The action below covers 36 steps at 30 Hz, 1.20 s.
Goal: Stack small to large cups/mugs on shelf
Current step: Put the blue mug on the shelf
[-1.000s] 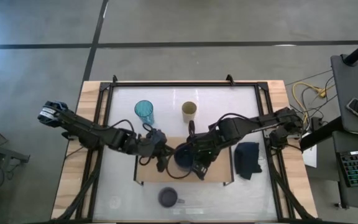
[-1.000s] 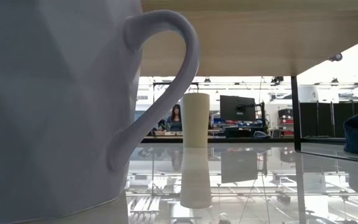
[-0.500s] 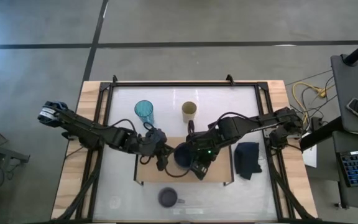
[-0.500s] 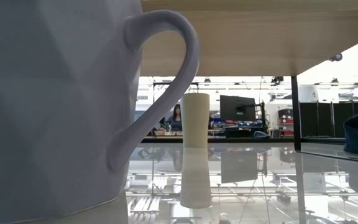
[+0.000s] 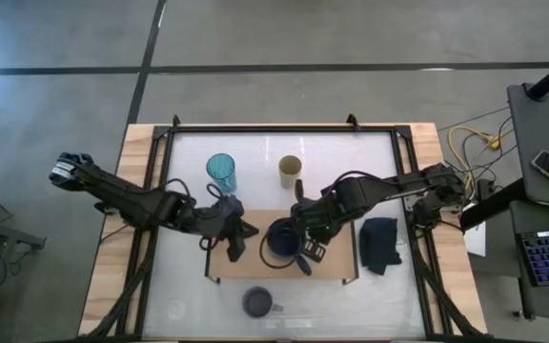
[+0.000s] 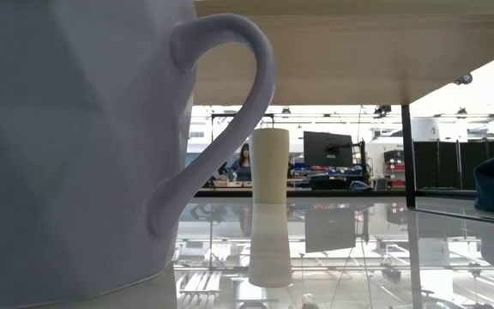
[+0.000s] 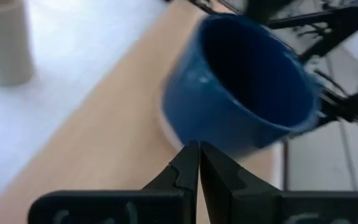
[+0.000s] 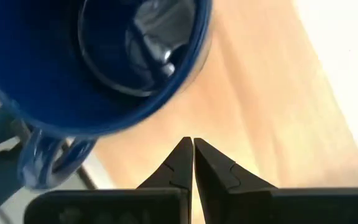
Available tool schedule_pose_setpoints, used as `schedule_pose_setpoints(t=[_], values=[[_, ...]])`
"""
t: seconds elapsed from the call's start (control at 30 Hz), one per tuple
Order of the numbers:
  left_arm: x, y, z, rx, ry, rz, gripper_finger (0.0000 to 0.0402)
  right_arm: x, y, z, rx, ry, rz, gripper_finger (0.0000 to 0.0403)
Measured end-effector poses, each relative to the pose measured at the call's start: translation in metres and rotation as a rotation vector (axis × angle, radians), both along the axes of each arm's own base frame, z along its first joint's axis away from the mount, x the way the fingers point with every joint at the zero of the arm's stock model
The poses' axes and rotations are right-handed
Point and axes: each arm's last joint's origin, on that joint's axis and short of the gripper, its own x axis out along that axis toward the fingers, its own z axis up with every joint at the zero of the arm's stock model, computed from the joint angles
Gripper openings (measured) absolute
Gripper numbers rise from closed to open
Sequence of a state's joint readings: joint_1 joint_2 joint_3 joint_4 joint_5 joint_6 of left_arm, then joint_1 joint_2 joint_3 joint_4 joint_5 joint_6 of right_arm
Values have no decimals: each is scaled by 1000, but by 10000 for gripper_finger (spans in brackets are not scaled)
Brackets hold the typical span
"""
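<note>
- Navy mug [image 5: 281, 239]: wide, dark blue, glazed, with a handle; upright, mouth up, empty; stands on the shelf, about mid-board.
- Grey-lavender mug [image 5: 258, 303]: small, handled, upright; on the counter just off the shelf's front edge, handle pointing toward the right arm's side. In the low view it fills the near foreground.
- Tan cup [image 5: 290, 171]: handleless, cream-tan, upright and empty; on the counter behind the shelf, well apart from the navy mug.
- Teal tumbler [image 5: 221, 172]: tall, translucent, upright; on the counter behind the shelf, beside the tan cup.
- Shelf [image 5: 336, 267]: low light-wood board with black frame ends, carrying only the navy mug.
</note>
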State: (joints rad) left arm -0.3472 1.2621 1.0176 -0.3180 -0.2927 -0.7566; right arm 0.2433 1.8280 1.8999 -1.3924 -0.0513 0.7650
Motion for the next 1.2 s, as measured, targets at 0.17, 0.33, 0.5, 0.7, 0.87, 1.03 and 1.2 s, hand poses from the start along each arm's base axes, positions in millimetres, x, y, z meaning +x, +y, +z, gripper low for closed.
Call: schedule_pose_setpoints(t=[0.17,0.33,0.5,0.7,0.87,1.03,1.2], values=[[1,-9,-5,-62,22,-16,0,6,-9,-1,-44,-27,-31,9],[7,-17,-9,-91,11,-46,0,9,-15,-1,-57,-49,-44,9],[15,-19,-12,-99,-18,-48,0,10,-16,-1,-49,-55,-36,9],[18,-20,-19,-86,8,-47,0,9,-11,-1,2,-47,-16,9],[18,-17,-19,-52,1,-34,0,10,-3,0,48,-64,9,9],[20,-12,-18,-35,-5,-22,0,8,3,0,75,-61,22,9],[22,-7,-18,-24,-8,-8,0,8,9,1,85,-66,34,9]])
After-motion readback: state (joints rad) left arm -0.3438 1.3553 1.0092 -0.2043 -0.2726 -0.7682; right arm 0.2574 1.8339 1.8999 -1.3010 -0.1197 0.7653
